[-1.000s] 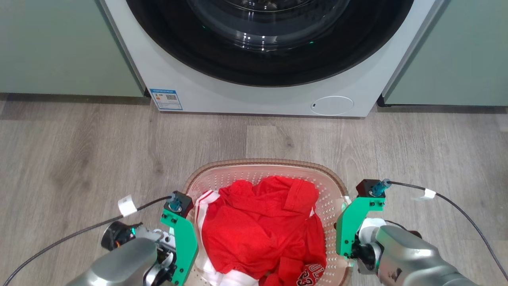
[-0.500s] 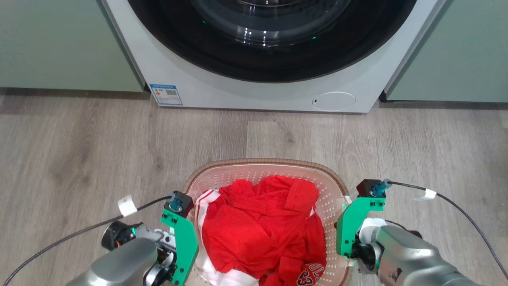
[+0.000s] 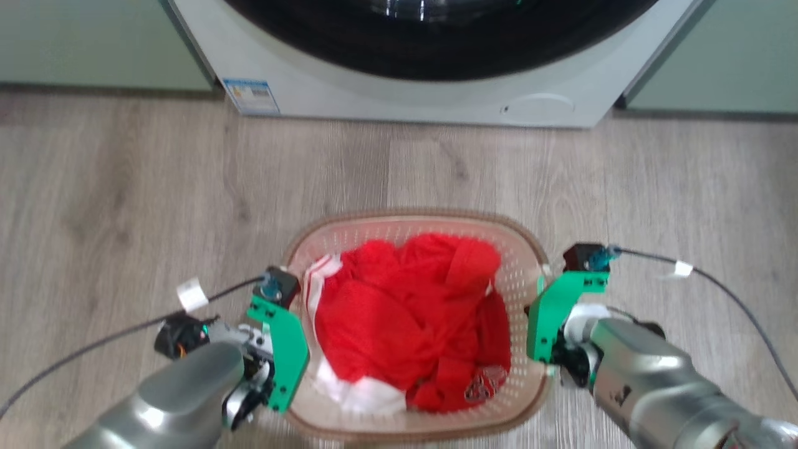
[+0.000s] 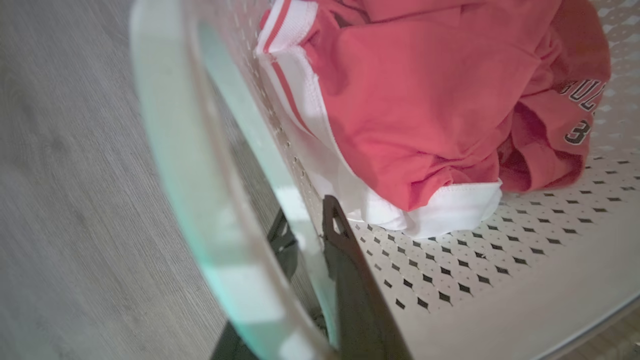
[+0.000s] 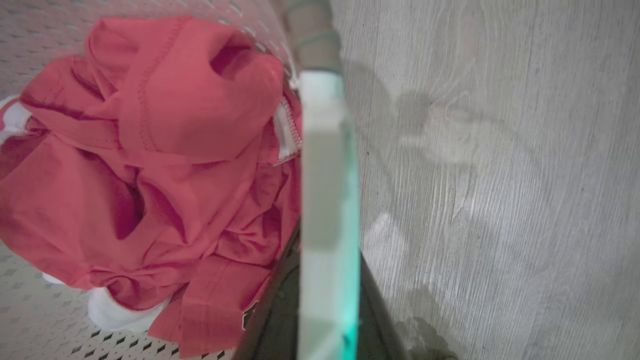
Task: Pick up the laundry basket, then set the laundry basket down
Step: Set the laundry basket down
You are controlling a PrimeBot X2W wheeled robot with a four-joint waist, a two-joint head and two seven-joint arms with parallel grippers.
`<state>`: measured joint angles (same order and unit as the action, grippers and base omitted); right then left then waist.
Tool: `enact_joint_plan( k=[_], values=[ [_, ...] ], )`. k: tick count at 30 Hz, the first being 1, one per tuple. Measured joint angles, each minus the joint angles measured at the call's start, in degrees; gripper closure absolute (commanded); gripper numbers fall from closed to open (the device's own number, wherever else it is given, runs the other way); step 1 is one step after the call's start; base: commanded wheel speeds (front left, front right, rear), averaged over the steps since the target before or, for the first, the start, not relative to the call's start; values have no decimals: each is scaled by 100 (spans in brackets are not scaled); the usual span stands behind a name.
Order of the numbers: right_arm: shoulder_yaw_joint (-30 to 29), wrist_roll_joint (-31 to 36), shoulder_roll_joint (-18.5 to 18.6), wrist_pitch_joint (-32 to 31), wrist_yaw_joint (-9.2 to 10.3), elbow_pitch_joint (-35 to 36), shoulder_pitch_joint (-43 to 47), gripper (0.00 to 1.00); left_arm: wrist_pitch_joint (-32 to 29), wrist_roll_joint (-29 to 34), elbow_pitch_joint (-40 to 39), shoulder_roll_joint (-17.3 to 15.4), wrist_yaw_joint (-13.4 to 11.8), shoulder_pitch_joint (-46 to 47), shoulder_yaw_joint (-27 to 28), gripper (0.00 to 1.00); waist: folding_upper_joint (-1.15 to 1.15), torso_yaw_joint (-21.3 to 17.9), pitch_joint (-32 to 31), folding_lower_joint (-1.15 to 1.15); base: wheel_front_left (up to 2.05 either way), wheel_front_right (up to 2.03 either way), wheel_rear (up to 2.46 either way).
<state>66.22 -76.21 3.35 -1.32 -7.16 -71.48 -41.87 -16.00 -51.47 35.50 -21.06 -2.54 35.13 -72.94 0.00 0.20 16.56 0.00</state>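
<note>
The whole head view has shifted, so the camera has moved. The washing machine (image 3: pixel 399 100) now sits higher in that view, less of its dark door is seen, and the picture is a little blurred. The laundry basket (image 3: pixel 520 280) also stands higher in that view, and the left gripper (image 4: pixel 309 232) and the right gripper (image 5: pixel 327 305) at its two sides go up with it. Its near rim, cut off before by the bottom edge, is now inside the picture. The strip of wooden floor (image 3: pixel 124 187) between basket and machine looks wider than before.
</note>
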Motion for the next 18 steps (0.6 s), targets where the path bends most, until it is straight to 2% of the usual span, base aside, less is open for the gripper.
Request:
enact_joint_plan(
  k=[7, 18],
  values=[
    [41, -42, 0, 246, 0, -25, -398, 100, 178, 148, 288, 130, 70, 446, 60, 100, 0, -4, 595, 0, 0, 0, 0],
    [88, -187, 14, 437, 0, -76, -958, 100, 455, 269, 1100, 510, 411, 1148, 115, 100, 0, 15, 1552, 0, 0, 0, 0]
  ],
)
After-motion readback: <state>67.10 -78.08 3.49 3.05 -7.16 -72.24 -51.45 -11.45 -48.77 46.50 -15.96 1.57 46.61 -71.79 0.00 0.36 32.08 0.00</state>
